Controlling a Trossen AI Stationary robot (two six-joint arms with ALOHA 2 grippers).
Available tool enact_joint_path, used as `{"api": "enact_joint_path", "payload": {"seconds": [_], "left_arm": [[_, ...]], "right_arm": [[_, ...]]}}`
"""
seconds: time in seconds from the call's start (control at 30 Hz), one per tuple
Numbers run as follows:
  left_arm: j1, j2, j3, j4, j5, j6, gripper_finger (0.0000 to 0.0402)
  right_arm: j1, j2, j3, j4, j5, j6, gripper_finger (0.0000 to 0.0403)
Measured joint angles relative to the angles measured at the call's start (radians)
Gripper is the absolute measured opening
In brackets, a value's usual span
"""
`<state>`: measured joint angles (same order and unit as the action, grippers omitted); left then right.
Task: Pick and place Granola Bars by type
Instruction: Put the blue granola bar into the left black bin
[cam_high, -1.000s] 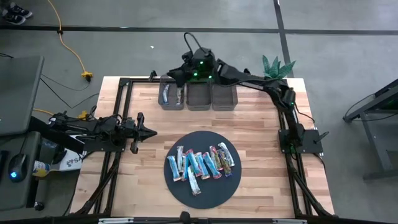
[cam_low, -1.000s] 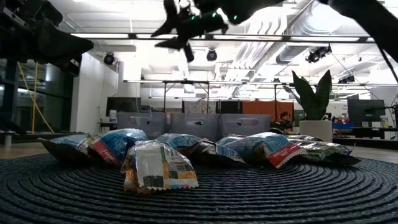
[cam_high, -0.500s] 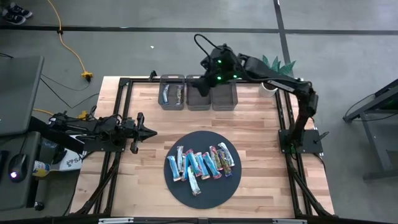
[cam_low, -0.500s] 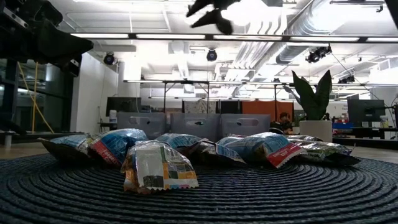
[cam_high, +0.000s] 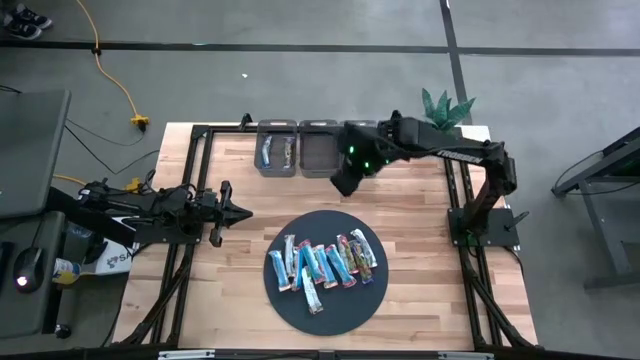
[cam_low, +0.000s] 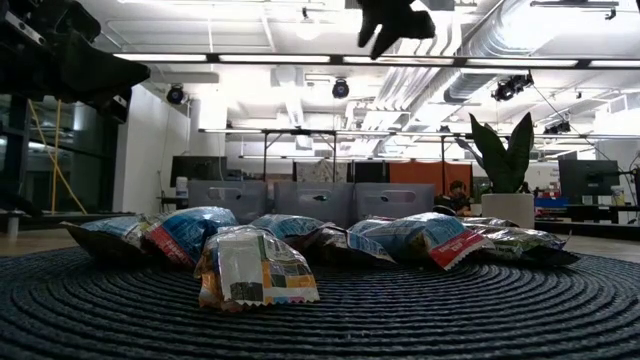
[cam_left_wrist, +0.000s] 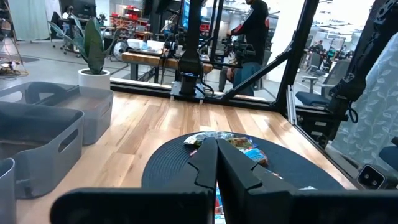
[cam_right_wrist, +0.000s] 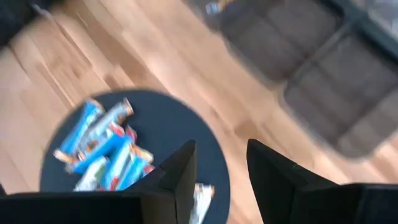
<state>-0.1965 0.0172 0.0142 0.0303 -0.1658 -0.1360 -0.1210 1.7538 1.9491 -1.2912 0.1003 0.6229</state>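
Note:
Several foil-wrapped granola bars (cam_high: 325, 262), mostly light blue with some red and silvery ones, lie side by side on a dark round mat (cam_high: 300, 300). In the low view the bars (cam_low: 300, 245) form a row on the mat. Two more bars (cam_high: 276, 152) lie in the leftmost grey bin. My right gripper (cam_high: 345, 182) hangs open and empty in the air between the bins and the mat; its wrist view has the gripper (cam_right_wrist: 221, 168) above the mat's edge. My left gripper (cam_high: 238, 212) waits shut at the table's left, shown shut (cam_left_wrist: 216, 155) in its wrist view.
Three grey bins (cam_high: 320, 150) stand in a row at the table's far edge; the rightmost is partly hidden by my right arm. A potted plant (cam_high: 445, 108) sits at the far right corner. Bare wood lies between the bins and the mat. A black frame borders the table.
My right gripper has swung from above the leftmost bin toward the table's right along the row of bins, then toward the near edge, ending over the bare wood between bins and mat. The bars and my left arm have stayed still.

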Motion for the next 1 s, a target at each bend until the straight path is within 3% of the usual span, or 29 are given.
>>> {"api": "enact_joint_path", "payload": {"seconds": [0.23, 0.63, 1.0], "left_arm": [[0.000, 0.000, 0.000, 0.000, 0.000, 0.000, 0.0001], [0.000, 0.000, 0.000, 0.000, 0.000, 0.000, 0.0001], [0.000, 0.000, 0.000, 0.000, 0.000, 0.000, 0.0001]], "right_arm": [[0.119, 0.000, 0.000, -0.126, 0.055, 0.181, 0.0126], [0.306, 0.037, 0.000, -0.167, 0.071, 0.451, 0.0126], [0.412, 0.187, 0.000, -0.176, 0.038, 0.635, 0.0126]]}}
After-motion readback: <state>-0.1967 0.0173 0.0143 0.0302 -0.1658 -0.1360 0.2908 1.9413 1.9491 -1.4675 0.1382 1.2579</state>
